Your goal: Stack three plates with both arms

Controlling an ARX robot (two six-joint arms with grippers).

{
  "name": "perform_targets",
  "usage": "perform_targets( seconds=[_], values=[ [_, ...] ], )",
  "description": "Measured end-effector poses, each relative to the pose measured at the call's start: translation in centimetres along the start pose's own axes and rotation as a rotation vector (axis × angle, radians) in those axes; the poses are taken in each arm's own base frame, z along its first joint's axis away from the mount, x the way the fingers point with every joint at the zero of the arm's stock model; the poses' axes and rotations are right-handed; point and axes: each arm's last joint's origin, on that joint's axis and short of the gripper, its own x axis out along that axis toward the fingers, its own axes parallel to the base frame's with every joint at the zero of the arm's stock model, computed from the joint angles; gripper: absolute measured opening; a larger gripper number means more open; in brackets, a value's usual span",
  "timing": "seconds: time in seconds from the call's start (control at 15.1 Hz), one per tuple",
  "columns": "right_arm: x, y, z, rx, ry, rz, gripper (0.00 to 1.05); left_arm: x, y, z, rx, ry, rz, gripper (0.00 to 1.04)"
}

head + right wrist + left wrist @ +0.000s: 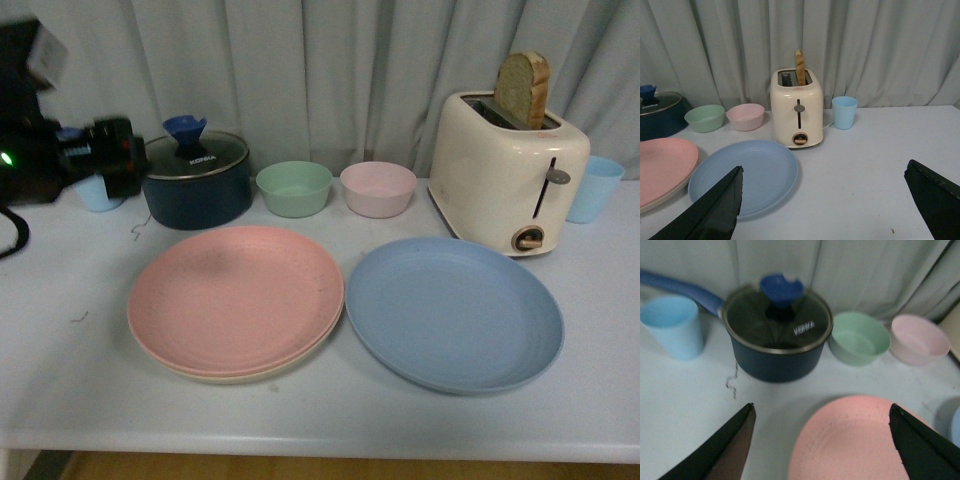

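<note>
Hovering left end effector [821, 407], fingers [730, 440] spread

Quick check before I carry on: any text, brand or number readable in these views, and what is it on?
"KONKA": white lettering on the glass lid of the dark pot. It is soft in every view, so the spelling is not certain.
Toaster dial: any markings are too small to read.
Nothing else shows text.
</note>
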Motion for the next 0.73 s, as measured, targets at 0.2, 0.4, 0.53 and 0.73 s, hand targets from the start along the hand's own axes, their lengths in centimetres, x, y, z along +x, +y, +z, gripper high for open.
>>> perform_targets(
  seconds=[0.2,0.4,0.53,0.73],
  values=[
    [0.0,0.0,0.0,0.0,0.0,0.0,0.98,-6.9,-0.2,4.7,0.087,-0.181,0.085,0.97],
    [0.0,0.0,0.0,0.0,0.001,0.0,0.98,-15.3,0.1,6.4,0.121,-0.362,0.144,0.77],
    [0.0,0.0,0.0,0.0,0.0,0.0,0.98,-17.9,-0.7,4.0,0.129,-0.421,0.128,0.52],
    [0.0,0.0,0.0,0.0,0.001,0.0,0.98,-17.7,-1.4,0.6,0.119,-0.347,0.133,0.32]
  ],
)
